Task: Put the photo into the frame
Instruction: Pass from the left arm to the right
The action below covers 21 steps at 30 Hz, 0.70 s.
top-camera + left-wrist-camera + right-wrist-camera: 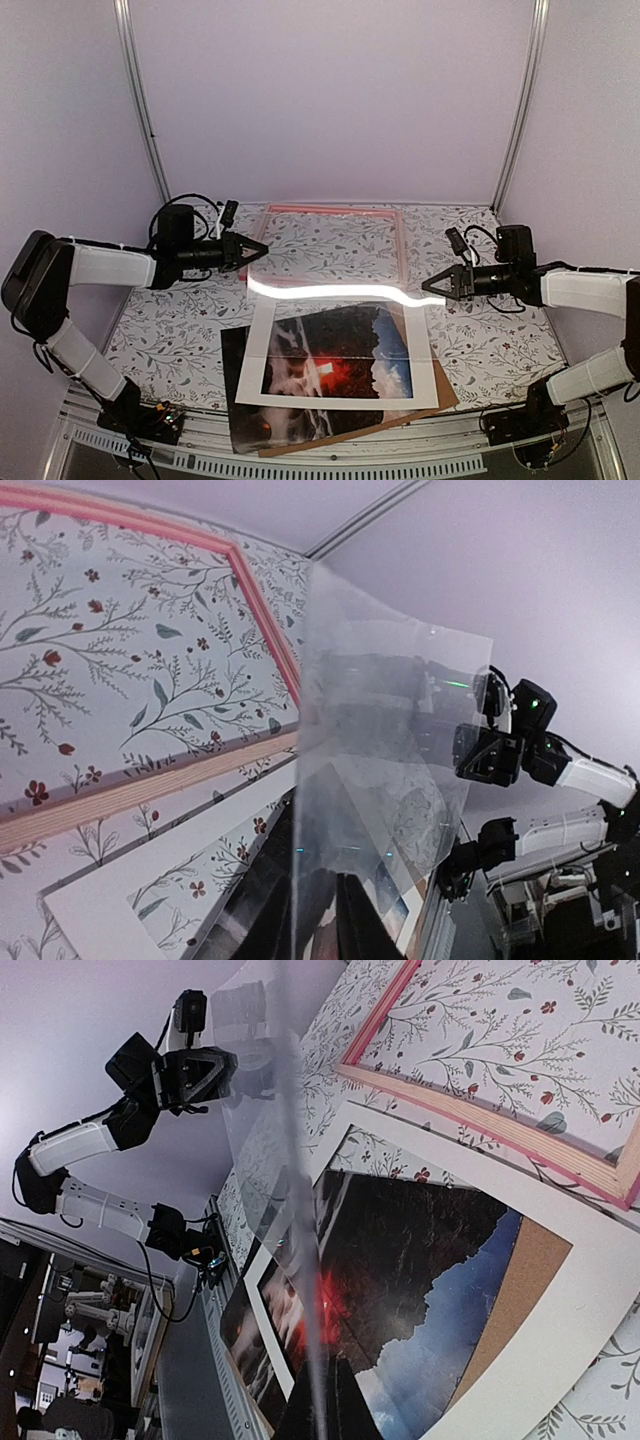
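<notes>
A clear sheet [330,290] hangs in the air between both arms. My left gripper [262,247] is slightly open at its left edge and my right gripper [425,288] is shut on its right edge. In the left wrist view the clear sheet [390,740] shows its broad face, stretching away toward the right gripper. The right wrist view shows the sheet edge-on between the dark fingers of the right gripper [335,1360]. The photo [335,360] lies flat below, near the front edge, under a white mat [345,398]. The pink frame [335,212] lies farther back on the table, with nothing in it.
A brown backing board [445,395] lies under the photo and mat, jutting out at the right. The floral tablecloth [480,345] covers the table. Metal posts [145,100] rise at the back corners. The table's front rail [330,455] runs just below the photo.
</notes>
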Tool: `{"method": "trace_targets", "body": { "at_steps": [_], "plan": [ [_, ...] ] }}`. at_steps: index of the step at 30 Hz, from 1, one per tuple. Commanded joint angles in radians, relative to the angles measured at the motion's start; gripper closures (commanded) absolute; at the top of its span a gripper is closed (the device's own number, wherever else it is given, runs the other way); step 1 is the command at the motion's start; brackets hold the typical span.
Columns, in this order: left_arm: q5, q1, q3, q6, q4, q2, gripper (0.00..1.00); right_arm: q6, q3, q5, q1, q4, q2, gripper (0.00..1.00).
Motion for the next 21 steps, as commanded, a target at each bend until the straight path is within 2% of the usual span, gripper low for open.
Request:
{"method": "trace_targets", "body": {
  "at_steps": [1, 6, 12, 15, 19, 21],
  "plan": [
    [-0.026, 0.029, 0.053, 0.017, -0.086, 0.035, 0.78, 0.036, 0.067, -0.063, -0.022, -0.009, 0.012, 1.0],
    [-0.067, 0.051, 0.104, 0.027, -0.162, 0.076, 0.6, 0.09, 0.121, -0.123, -0.032, -0.007, 0.04, 1.0],
    [-0.079, 0.086, 0.145, 0.019, -0.203, 0.113, 0.46, 0.076, 0.199, -0.168, -0.037, -0.074, 0.071, 1.0],
    [-0.09, 0.1, 0.161, 0.019, -0.21, 0.117, 0.35, 0.056, 0.219, -0.182, -0.039, -0.1, 0.09, 1.0],
    [-0.129, 0.127, 0.192, 0.033, -0.251, 0.126, 0.27, 0.058, 0.239, -0.188, -0.047, -0.107, 0.105, 1.0],
    [-0.169, 0.139, 0.228, 0.058, -0.302, 0.14, 0.2, 0.064, 0.25, -0.192, -0.055, -0.107, 0.116, 1.0]
  ]
}}
